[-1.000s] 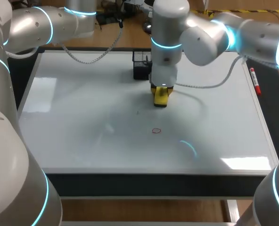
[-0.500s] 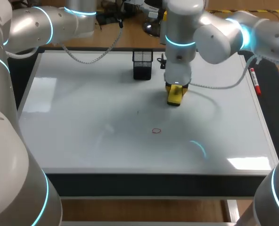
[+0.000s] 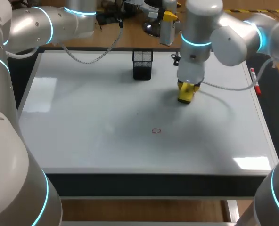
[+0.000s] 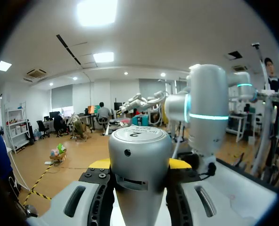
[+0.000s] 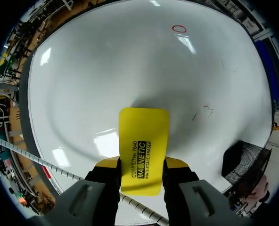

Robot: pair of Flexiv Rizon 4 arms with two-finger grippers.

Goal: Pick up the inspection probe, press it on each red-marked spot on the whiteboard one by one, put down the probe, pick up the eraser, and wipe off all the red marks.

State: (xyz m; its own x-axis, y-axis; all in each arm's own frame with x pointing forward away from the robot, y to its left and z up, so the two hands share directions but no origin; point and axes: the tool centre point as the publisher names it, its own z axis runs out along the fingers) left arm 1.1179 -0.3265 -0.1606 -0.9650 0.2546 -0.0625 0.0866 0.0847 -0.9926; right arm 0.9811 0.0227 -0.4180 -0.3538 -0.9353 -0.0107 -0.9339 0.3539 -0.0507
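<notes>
— What is nearest on the whiteboard [image 3: 83, 117]?
— One small red ring [image 3: 156, 131], drawn toward the front edge. The board lies flat on the table [image 3: 130, 184].
— And the eraser?
— The yellow eraser [image 3: 185, 94] is past the ring and off to its right. It is clamped between both fingers of the right end effector [image 5: 142, 164], flat face toward the board and close over its own shadow. I cannot tell whether it touches.
— Anything beside it?
— A marker [image 3: 255, 81] with a red cap lies along the board's right edge, well apart from the eraser.
— Any containers?
— A black mesh cup [image 3: 142, 64] stands upright near the back edge, left of the eraser. Its inside is dark, so I cannot tell what it holds. A faint red scribble [image 5: 208, 109] sits on the board between eraser and cup.
— Where is the probe?
— Farthest back, beyond the board's rear edge. The left end effector [image 4: 139, 165] is closed on the probe [image 4: 139, 188], a silver cylinder, with a finger at each side.
</notes>
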